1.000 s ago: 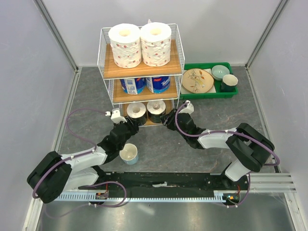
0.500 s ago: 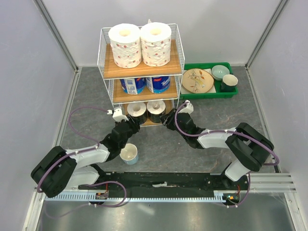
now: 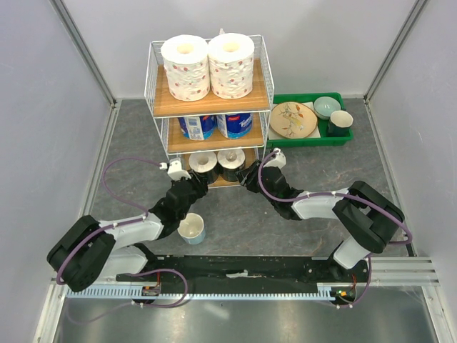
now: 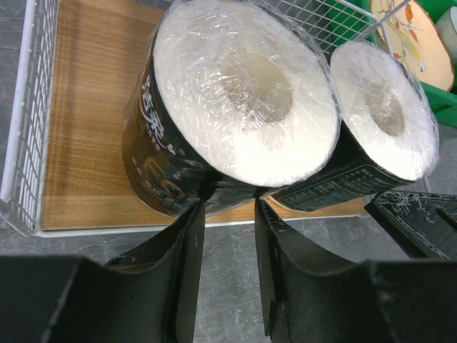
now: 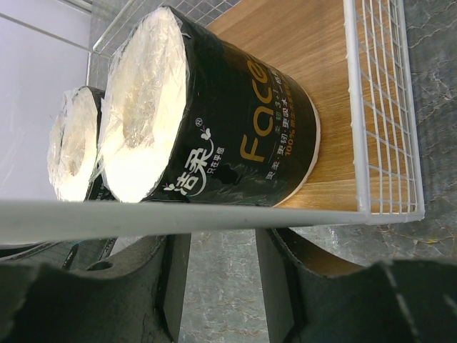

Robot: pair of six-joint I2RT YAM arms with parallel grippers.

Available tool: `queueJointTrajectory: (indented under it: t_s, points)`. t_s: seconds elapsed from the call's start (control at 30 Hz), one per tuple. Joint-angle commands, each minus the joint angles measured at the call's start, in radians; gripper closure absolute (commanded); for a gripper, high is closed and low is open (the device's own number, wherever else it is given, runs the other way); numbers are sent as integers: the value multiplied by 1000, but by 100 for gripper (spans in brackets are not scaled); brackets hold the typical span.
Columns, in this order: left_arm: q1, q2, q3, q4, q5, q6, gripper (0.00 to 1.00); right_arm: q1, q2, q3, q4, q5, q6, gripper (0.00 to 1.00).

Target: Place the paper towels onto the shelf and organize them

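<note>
Top external view shows the paper towels point(image 3: 186, 68) paired by kind on the shelf point(image 3: 161, 103). Empty, fingers point(image 4: 184, 246) apart, the left tool point(image 4: 228, 209) and right tool point(image 5: 221, 243) face the bottom dark rolls point(image 3: 203, 166), probably to straighten them.

green tray point(image 3: 314, 141); floral plate point(image 3: 293, 120); pale cup point(image 3: 191, 229)

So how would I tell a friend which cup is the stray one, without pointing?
Find the tall white wire shelf with wooden boards at the back of the grey table. On the tabletop before its lowest board stands a small pale cup, light blue outside. Unlike the dishes in the green plastic tray beside the shelf, it stands alone.
</note>
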State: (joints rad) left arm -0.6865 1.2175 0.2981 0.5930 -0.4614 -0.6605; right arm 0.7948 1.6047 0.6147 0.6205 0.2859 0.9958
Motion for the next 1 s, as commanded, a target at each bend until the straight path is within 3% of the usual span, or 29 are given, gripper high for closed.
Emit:
queueJointTrajectory:
  t_s: [0.0,0.97]
  points:
    - [5,10,38,56,-22,35,59,4,0,31,35,-4,-13,52]
    - [5,24,50,56,-28,27,59,4,-6,33,22,-17,-17,52]
